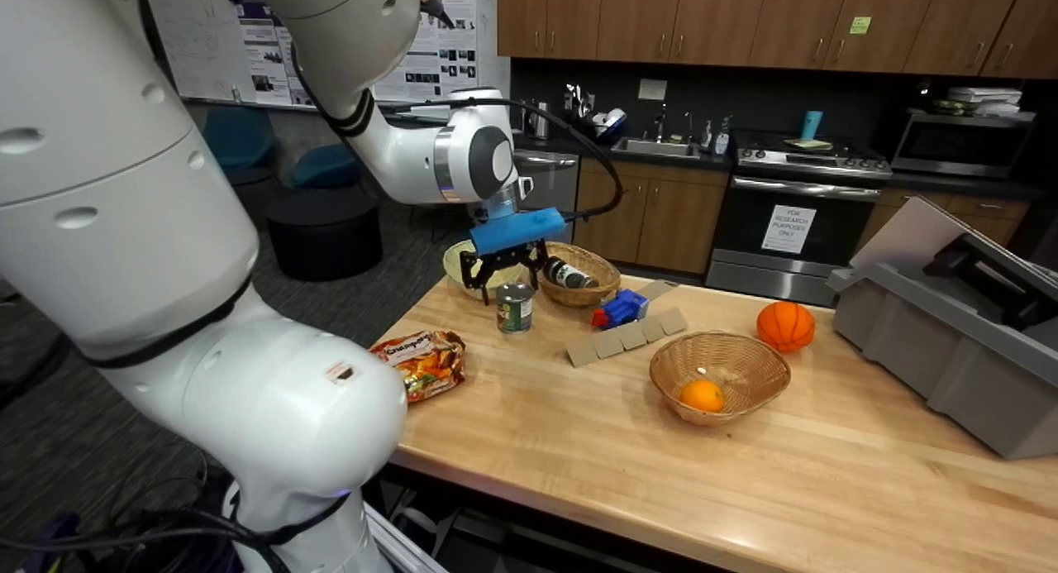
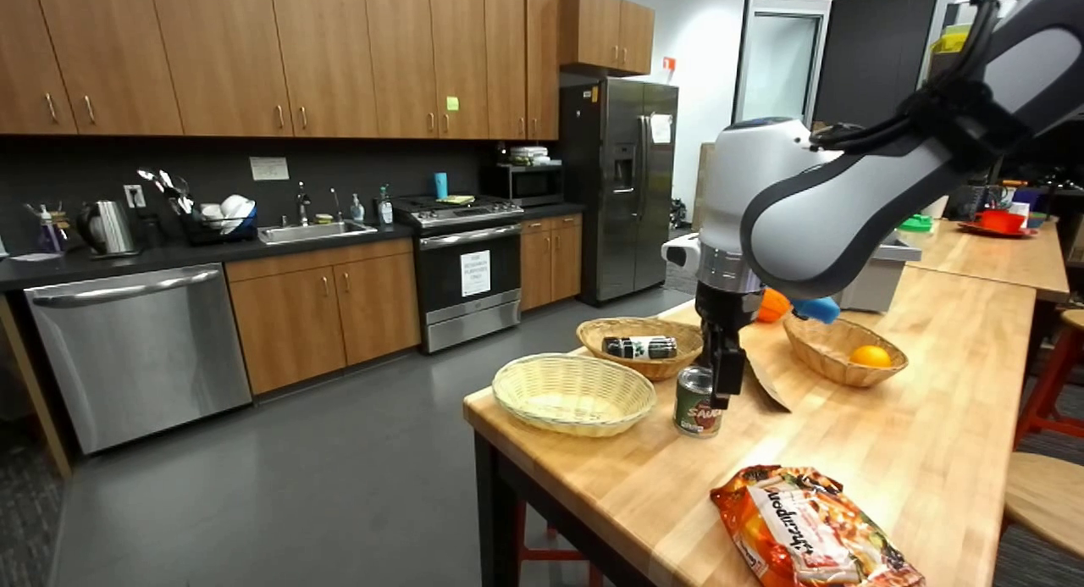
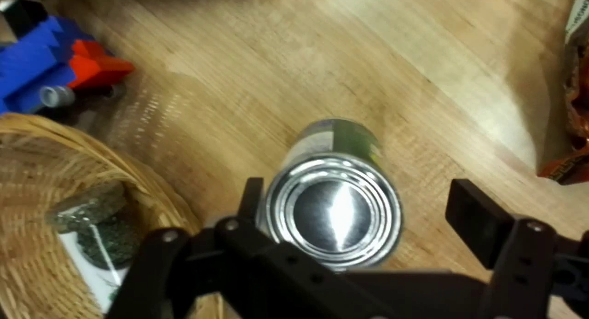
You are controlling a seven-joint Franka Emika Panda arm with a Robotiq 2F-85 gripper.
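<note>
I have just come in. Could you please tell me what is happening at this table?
A robot arm has its open hand at an upright can on the wooden table; the wrist view shows the can between the fingers, not gripped. I cannot tell whether a finger touches it. A pale basket and a brown basket with a bottle in it are nearby, as is a snack bag.

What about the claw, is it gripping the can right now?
No, in the wrist view the claw stands open, with a clear gap between the can and one fingertip.
</note>
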